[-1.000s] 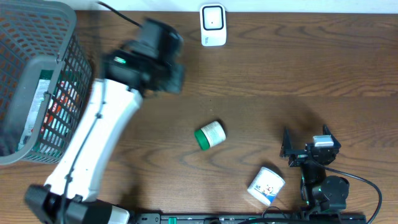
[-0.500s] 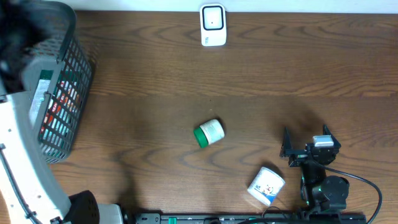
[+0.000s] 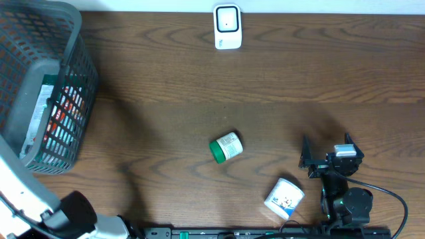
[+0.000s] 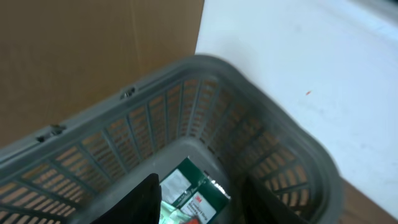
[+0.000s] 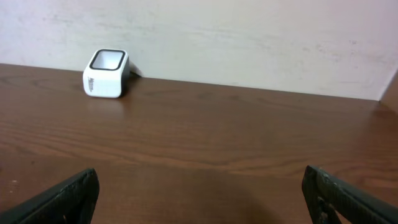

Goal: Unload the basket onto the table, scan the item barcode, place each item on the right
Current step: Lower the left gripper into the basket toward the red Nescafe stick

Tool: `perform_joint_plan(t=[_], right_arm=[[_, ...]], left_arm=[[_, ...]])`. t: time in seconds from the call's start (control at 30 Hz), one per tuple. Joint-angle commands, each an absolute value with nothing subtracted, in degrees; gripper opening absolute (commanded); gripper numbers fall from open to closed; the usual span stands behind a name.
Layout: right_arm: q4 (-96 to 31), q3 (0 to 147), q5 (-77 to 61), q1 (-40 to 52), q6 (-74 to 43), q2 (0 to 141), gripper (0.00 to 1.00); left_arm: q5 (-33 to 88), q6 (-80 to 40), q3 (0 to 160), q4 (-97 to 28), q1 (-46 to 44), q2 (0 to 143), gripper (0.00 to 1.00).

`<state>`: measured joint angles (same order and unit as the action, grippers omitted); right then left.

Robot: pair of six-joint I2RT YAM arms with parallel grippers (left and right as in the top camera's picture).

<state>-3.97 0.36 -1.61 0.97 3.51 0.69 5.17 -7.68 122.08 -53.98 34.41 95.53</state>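
Near right: right gripper (image 5: 199,193), jaws wide apart and empty, just beside white tub (image 3: 285,198) with blue-printed label, writing too small to read. Mid-table (image 3: 299,79): green-lidded jar (image 3: 226,146) lying on its side, lid toward near left, label print illegible, well apart from the rest. Far: white scanner (image 3: 227,26) at table edge; far left, grey mesh basket (image 3: 73,86) holding green-and-white packet (image 4: 193,196), left gripper (image 4: 200,186) above it, fingers parted, gripping nothing.

The counter (image 3: 299,79) is grained in dark brown. The basket (image 3: 78,46) is latticed in grey; the package (image 4: 193,193) in it is printed green, white and red. The scanner (image 3: 227,26) is white, its pale window dark-rimmed. The bottle (image 3: 226,146) is white, capped green. The tub (image 3: 285,198) is white, printed blue.
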Motion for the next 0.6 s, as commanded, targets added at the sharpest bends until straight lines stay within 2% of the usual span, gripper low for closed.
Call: perform_joint_plan(t=[0.0, 0.57], right_arm=[[-4.14, 0.3, -1.34, 1.17, 2.83, 0.43, 0.99], [-4.14, 0.3, -1.34, 1.17, 2.85, 0.43, 0.99]], left_arm=[[4.84, -6.7, 122.56, -54.48, 34.76, 100.18, 0.42], [4.86, -1.1, 122.48, -60.01, 35.2, 110.91, 0.42]])
